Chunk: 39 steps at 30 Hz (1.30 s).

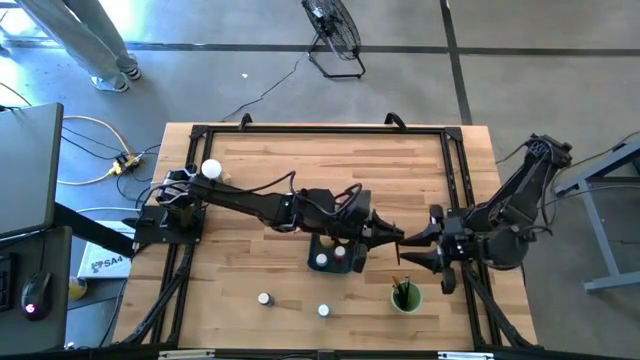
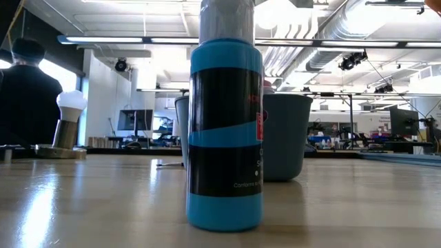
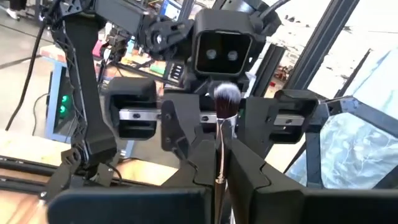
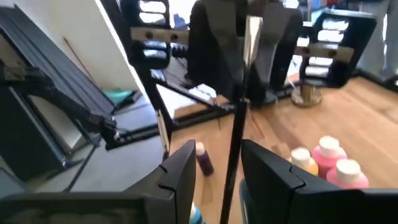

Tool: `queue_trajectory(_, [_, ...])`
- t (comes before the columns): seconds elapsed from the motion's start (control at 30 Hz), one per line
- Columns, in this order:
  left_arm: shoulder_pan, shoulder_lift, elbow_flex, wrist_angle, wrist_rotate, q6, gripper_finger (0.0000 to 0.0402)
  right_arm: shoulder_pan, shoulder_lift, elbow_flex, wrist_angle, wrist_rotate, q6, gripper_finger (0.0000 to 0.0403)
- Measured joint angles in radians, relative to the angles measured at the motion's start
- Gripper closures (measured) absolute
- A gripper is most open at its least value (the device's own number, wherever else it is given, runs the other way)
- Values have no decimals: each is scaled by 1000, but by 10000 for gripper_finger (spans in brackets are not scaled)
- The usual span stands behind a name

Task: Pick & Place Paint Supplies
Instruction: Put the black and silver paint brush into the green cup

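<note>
Wooden bench mid-handoff: thin paintbrush is held in the air betw. both arms, left gripper fingers clamped on its handle, right gripper fingers apart around it; light, stiff, slim—best pinched mid-handle, not the soft bristles.

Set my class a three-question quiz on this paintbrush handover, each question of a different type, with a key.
1. True or false: the left gripper is shut on the paintbrush.
2. The green cup stands nearest to: A the right gripper; B the floor fan; C the computer mouse.
3. Fill in: the right gripper's fingers stand ___ on either side of the brush handle.
Key: 1 true; 2 A; 3 open.
</note>
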Motion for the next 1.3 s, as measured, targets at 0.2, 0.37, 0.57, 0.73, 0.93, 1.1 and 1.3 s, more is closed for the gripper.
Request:
queue_trajectory(0.2, [0, 0, 0, -9, 11, 4, 391, -80, -7, -1, -65, -123, 62, 277])
queue_trajectory(0.37, [0, 0, 0, -47, 10, 4, 390, -153, -7, -1, -61, -268, 63, 278])
queue_trajectory(0.57, [0, 0, 0, -80, -1, 7, 391, -217, -7, -1, -61, -309, 56, 291])
queue_trajectory(0.73, [0, 0, 0, -91, -2, 7, 391, -250, -7, -1, -61, -375, 46, 310])
queue_trajectory(0.93, [0, 0, 0, -95, -20, 7, 391, -255, -7, -1, -60, -380, 30, 345])
queue_trajectory(1.1, [0, 0, 0, -100, -19, 7, 391, -255, -7, -1, -63, -380, 22, 383])
queue_trajectory(1.3, [0, -1, 1, -103, -19, 8, 390, -255, -7, -1, -62, -380, 5, 380])
